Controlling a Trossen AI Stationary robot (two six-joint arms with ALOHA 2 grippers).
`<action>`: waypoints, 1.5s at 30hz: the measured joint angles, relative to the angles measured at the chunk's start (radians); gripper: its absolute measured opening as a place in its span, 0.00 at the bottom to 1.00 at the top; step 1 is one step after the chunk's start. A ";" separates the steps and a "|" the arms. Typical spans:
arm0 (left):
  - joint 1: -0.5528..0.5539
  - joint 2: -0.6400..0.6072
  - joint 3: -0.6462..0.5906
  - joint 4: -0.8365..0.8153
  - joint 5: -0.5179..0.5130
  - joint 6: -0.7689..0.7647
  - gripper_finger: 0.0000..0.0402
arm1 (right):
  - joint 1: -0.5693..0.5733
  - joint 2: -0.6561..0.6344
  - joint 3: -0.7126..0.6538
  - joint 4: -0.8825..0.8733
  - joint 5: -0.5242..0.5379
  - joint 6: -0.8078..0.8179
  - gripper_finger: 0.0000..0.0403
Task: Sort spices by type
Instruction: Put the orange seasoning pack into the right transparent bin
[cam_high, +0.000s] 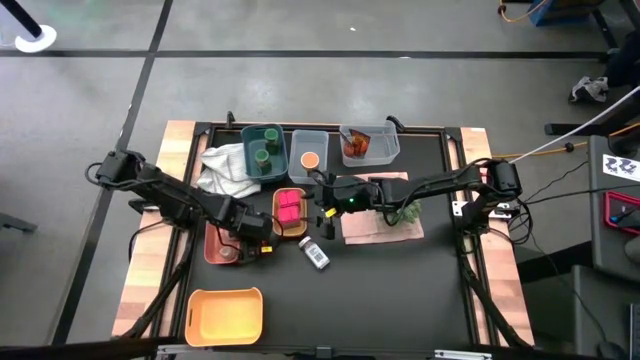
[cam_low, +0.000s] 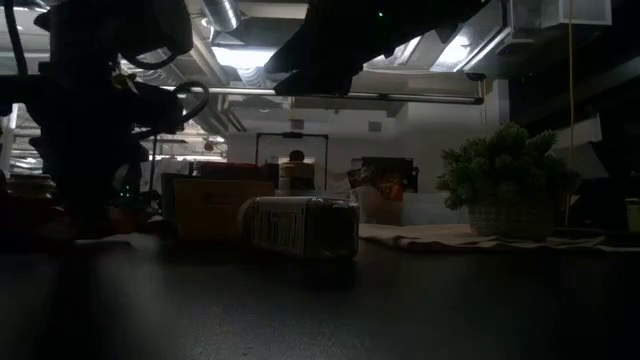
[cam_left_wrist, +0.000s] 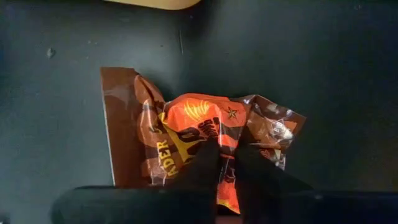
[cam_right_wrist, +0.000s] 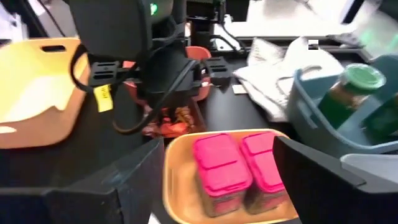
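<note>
On the black table (cam_high: 400, 290), largest first: an empty orange bin (cam_high: 225, 313) at the near edge; a white cloth (cam_high: 228, 170); a blue-grey bin (cam_high: 264, 151) holding two green-lidded jars (cam_high: 266, 145); a clear bin (cam_high: 310, 152) with one orange-lidded jar (cam_high: 310, 159); a clear tub (cam_high: 369, 143) holding red-orange packets (cam_high: 357, 146); a yellow tray (cam_high: 291, 210) with two magenta boxes (cam_right_wrist: 221, 163) side by side; a red tray (cam_high: 218, 246) under the left arm; a spiky green plant (cam_high: 403, 212) on a pink mat (cam_high: 385, 225); a white labelled bottle (cam_high: 315, 252) lying loose on its side; one red-orange packet (cam_left_wrist: 205, 134) pinched between the closed fingers of the left gripper (cam_left_wrist: 225, 163). Right gripper (cam_high: 325, 206), fingers spread and empty, hovers by the yellow tray. Judged status: jars, boxes and most packets look grouped; the gripped packet and the loose bottle remain to be placed
</note>
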 joint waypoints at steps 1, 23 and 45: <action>0.000 0.000 0.008 -0.015 0.000 0.000 0.03 | 0.000 0.000 0.000 -0.004 -0.013 0.016 0.74; -0.064 -0.003 0.231 -0.283 -0.111 0.018 0.04 | 0.000 0.000 0.000 -0.005 -0.036 0.085 0.74; -0.081 -0.004 0.332 0.057 -0.510 0.188 0.03 | -0.001 0.002 0.000 0.039 0.015 0.207 0.74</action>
